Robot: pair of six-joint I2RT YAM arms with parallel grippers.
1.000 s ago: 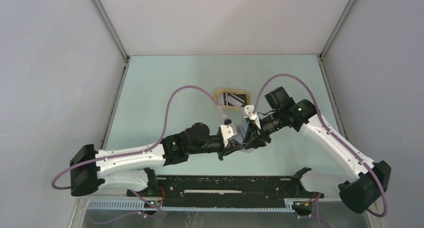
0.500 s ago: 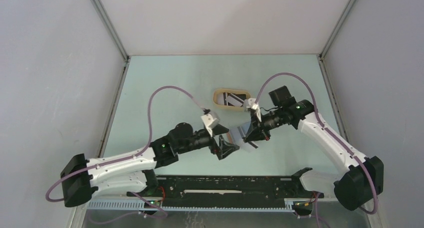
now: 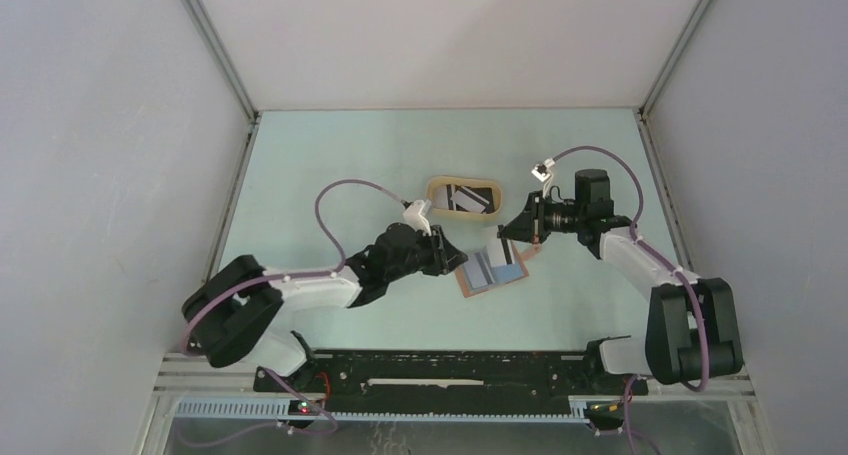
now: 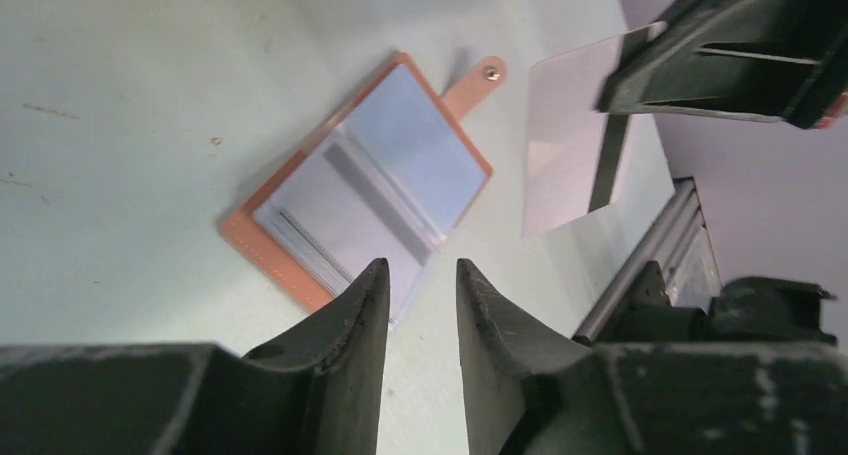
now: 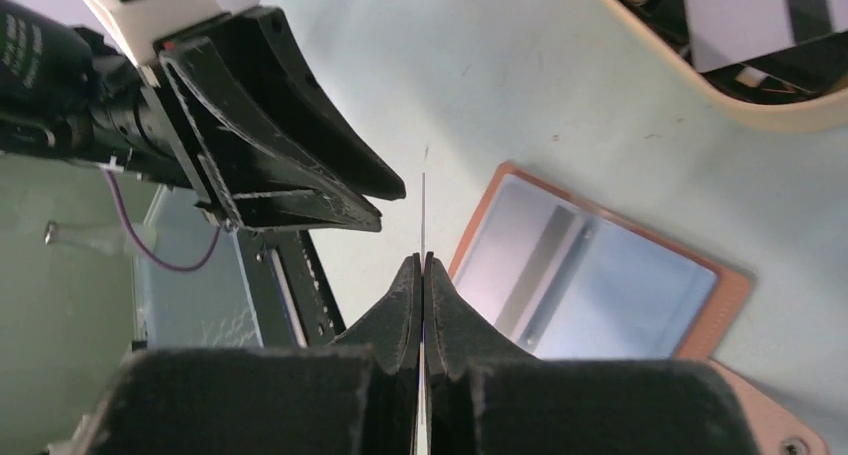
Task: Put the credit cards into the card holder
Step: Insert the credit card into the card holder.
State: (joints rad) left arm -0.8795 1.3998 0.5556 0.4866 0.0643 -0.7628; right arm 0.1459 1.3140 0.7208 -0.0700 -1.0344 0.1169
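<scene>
Leather card holder open just beyond left gripper; right gripper pinches card.

Top camera overlooks the whole table — both wrist cameras, close in, share the card holder.

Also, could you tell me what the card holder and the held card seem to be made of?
The card holder looks like matte reddish-brown leather or imitation; its pale blue pockets have a smooth sheen, probably plastic film. The card in the right gripper seems thin stiff plastic: flat, hairline-thin edge-on.
</scene>
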